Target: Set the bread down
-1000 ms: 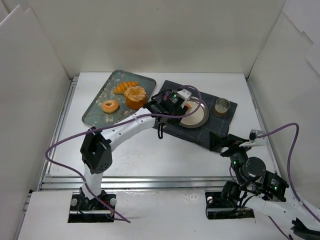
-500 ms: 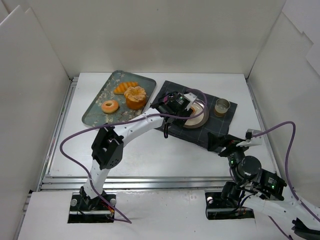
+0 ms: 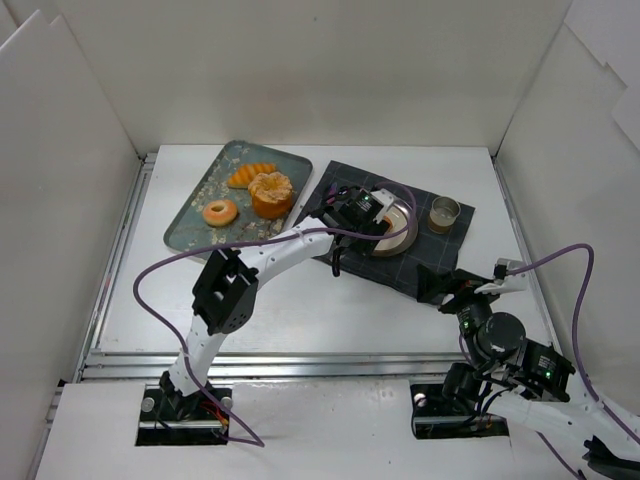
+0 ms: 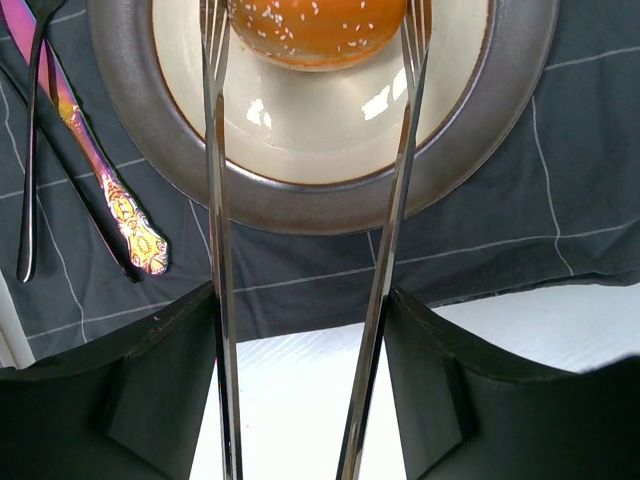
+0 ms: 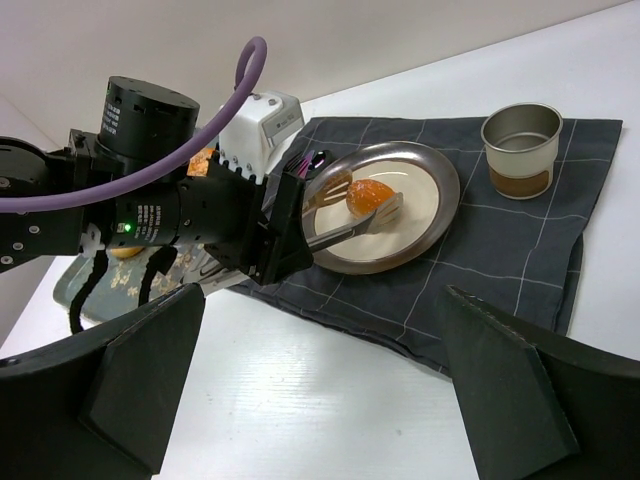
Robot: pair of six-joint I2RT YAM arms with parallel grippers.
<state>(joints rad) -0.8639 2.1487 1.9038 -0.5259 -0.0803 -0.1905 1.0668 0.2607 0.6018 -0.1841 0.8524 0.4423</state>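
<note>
The bread (image 4: 315, 30), a golden-orange bun speckled with seeds, rests on the cream plate (image 4: 500, 130) between the two tips of metal tongs (image 4: 218, 200). My left gripper (image 4: 300, 300) is shut on the tongs, its black fingers (image 4: 180, 370) pressing both arms. From the right wrist view the bread (image 5: 367, 195) sits flanked by the tong tips on the plate (image 5: 440, 200). My left gripper (image 3: 362, 210) hovers at the plate's near-left side. My right gripper (image 5: 320, 340) is open and holds nothing, low near the cloth's front corner (image 3: 455, 287).
A dark checked cloth (image 3: 440, 250) lies under the plate, with a metal cup (image 3: 445, 213) at its right. Iridescent cutlery (image 4: 120, 200) lies left of the plate. A tray (image 3: 190, 220) holds a ring donut (image 3: 220, 212), a flower-shaped bun (image 3: 270, 192) and another pastry (image 3: 250, 174).
The left gripper with its tongs has shifted a little to the right over the plate and its elbow has swung right. The right arm has barely moved.
</note>
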